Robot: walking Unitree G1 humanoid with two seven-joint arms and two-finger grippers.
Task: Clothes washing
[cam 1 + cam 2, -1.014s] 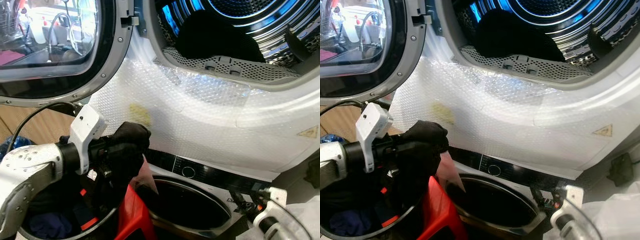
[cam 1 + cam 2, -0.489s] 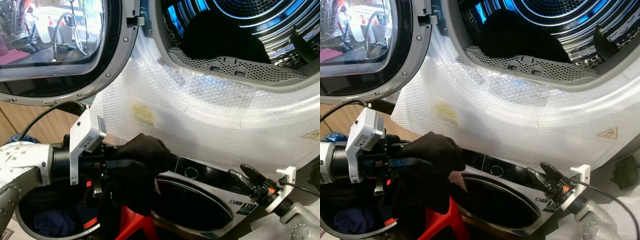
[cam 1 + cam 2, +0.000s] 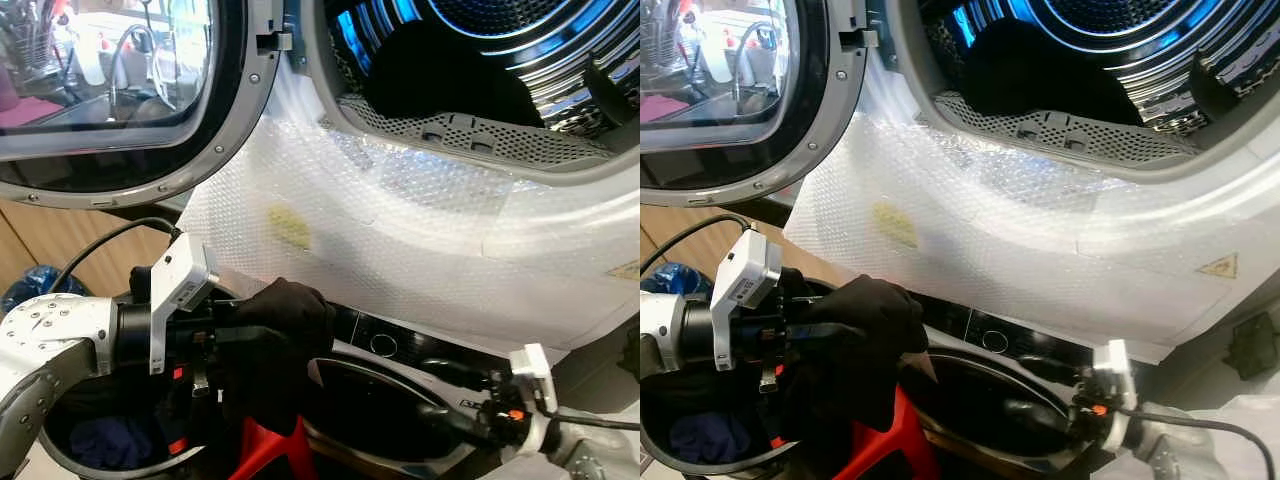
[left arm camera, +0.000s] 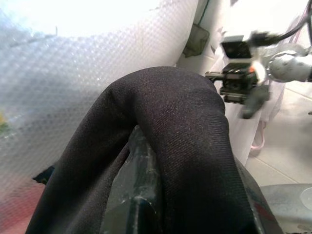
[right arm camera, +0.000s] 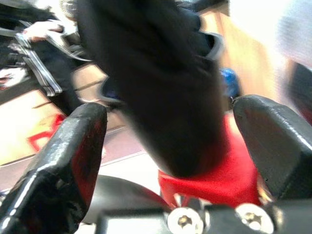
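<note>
A black garment is draped over my left gripper, which is shut on it above the laundry basket. In the left wrist view the cloth covers the fingers. A red stool stands below it. My right gripper is low on the right, open, pointing left at the black garment across the lower machine's round opening. In the right wrist view the black cloth lies ahead between the spread fingers. Dark clothes lie inside the upper drum.
The upper machine's round glass door stands open at the upper left. Bubble wrap covers the front panel below the drum. The basket holds blue and dark clothes. A black cable loops over my left arm.
My right gripper has dropped and turned from pointing up-left to pointing left at the black garment. My left gripper holds the garment at about the same spot.
</note>
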